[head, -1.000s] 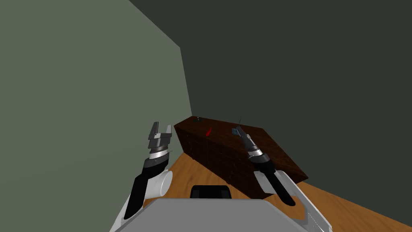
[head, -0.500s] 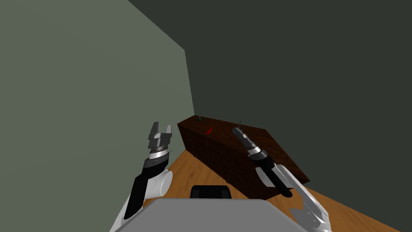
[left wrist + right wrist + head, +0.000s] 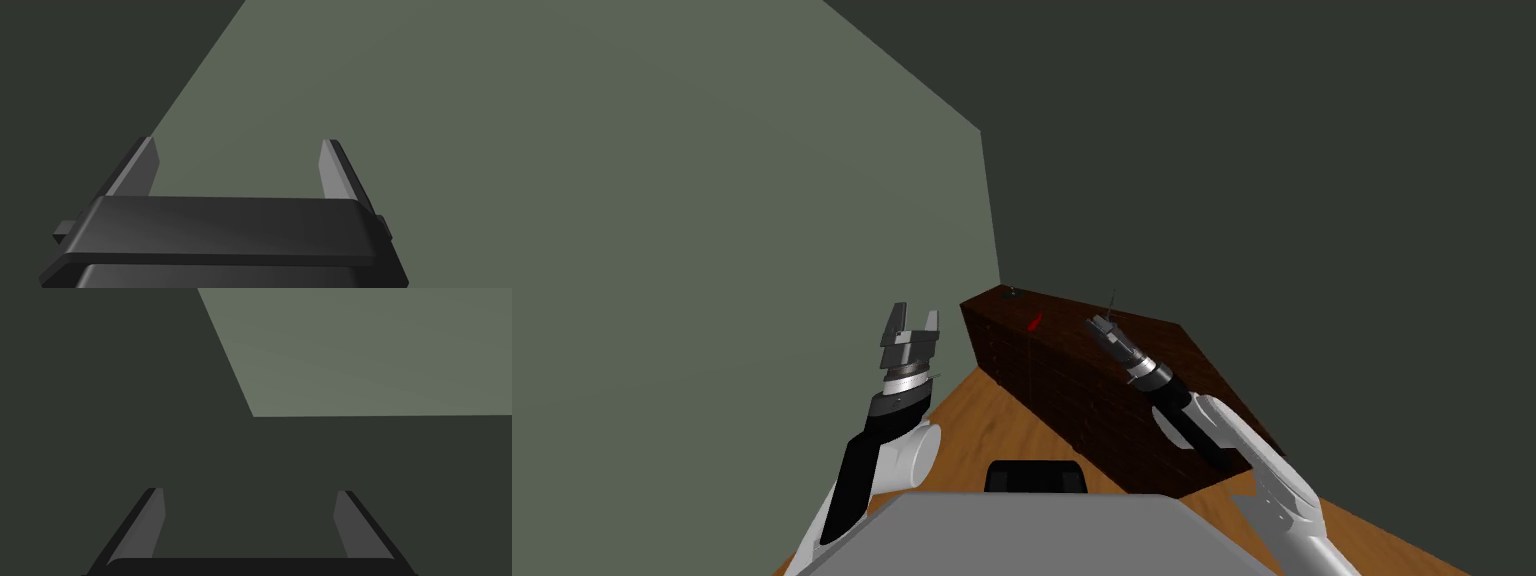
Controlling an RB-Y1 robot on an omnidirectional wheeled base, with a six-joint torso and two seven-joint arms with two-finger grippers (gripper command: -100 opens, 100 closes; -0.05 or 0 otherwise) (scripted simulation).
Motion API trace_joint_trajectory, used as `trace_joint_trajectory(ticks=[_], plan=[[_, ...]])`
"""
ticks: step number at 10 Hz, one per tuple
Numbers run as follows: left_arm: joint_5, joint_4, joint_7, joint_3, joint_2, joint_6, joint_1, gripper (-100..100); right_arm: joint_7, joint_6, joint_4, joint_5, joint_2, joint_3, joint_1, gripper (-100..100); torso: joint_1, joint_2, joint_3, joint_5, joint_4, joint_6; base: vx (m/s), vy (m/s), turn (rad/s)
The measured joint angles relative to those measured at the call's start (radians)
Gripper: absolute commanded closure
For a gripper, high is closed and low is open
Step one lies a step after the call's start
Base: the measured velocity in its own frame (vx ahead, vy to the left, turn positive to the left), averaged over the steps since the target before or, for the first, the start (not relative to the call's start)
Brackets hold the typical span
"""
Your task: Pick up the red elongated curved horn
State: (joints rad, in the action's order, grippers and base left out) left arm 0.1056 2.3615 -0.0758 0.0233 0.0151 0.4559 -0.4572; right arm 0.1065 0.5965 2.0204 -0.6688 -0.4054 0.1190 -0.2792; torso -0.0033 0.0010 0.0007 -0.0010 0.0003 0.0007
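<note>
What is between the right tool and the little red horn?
In the head view, just the bare top of the dark brown cabinet lies between the right tool and the small red curved horn.

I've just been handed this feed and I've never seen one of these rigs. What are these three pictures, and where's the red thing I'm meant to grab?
You are driving a robot with two arms. The wide picture comes from a camera on its head, looking steeply down and forward. The other two come from a camera on each hand, looking out along its two fingers, and both face bare walls just now.

The left gripper is raised beside the wall, open and empty. The right gripper reaches out over a dark brown cabinet, also open and empty.

The red horn lies on the cabinet top, to the left of the right gripper and apart from it. A small dark thing sits at the far corner. I can't tell what it is.
</note>
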Motion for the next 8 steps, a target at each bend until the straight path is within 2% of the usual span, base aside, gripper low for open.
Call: trace_joint_trajectory(ticks=[3,4,5,8], plan=[[0.000,0.000,0.000,0.000,0.000,0.000,0.000,0,0.001,0.038,-0.049,-0.090,-0.058,0.018,0.049,-100,-0.001,0.001,0.001,0.000,0.000,-0.001,-0.054,-0.050,0.161],[0.000,0.000,0.000,0.000,0.000,0.000,0.000,0,0.001,0.048,-0.059,-0.121,-0.071,0.021,0.061,-100,-0.001,0.001,0.001,0.000,0.000,0.000,-0.021,-0.023,-0.019],[0.000,0.000,0.000,0.000,0.000,0.000,0.000,0,0.000,0.054,-0.064,-0.140,-0.074,0.024,0.063,-100,0.001,0.000,0.000,0.000,0.000,0.000,-0.042,-0.022,0.281],[0.000,0.000,0.000,0.000,0.000,0.000,0.000,0,0.001,0.094,-0.110,-0.227,-0.134,0.042,0.109,-100,-0.001,0.000,0.000,0.000,0.000,-0.001,-0.047,-0.045,0.165]])
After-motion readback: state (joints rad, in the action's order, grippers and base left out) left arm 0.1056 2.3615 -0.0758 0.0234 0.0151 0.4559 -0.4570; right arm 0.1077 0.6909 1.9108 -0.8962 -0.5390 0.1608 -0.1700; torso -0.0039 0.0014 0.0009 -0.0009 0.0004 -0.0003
